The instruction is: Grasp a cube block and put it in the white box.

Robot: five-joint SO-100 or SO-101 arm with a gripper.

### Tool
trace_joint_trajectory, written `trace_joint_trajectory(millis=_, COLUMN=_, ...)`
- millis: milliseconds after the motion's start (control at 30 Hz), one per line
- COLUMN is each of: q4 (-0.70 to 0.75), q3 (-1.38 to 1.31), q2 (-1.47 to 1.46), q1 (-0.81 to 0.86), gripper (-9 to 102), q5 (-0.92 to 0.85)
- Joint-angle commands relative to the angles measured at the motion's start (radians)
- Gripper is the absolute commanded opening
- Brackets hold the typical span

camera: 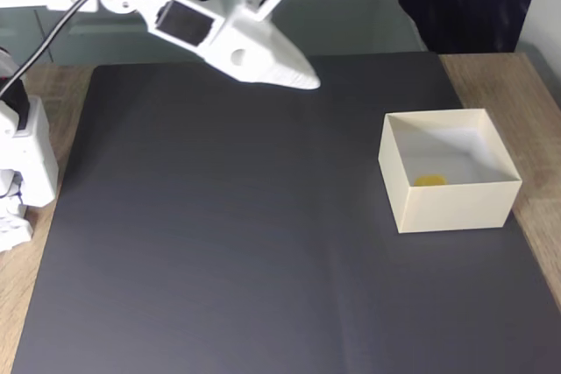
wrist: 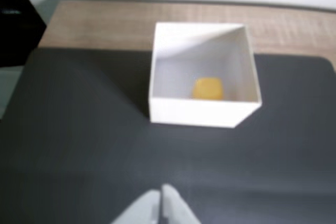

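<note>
Already the cube block [wrist: 208, 88] is sitting inside the white box [wrist: 199, 112], on its floor near the front wall in the wrist view; in the fixed view the cube [camera: 429, 180] is peeking just above the box's near wall [camera: 456, 205]. The box is resting on a dark mat [camera: 219, 243] laid over a wooden table [camera: 535, 85]. The gripper [camera: 308, 82] is hanging in the air well apart from the box, its fingers [wrist: 173, 205] pressed together, gripping nothing.
</note>
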Motion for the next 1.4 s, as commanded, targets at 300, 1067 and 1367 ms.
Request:
trace_joint_trajectory(millis=300, q4=0.028, q3=0.276, q2=0.291, q1=-0.011, gripper=0, q5=0.005)
trace_joint_trajectory(millis=1067, q4=0.109, q3=0.649, q2=0.842, q1=-0.014, gripper=0, q5=0.014)
trace_joint_trajectory(millis=1367, q4=0.183, q3=0.723, q2=1.049, q1=-0.014, gripper=1, q5=0.015)
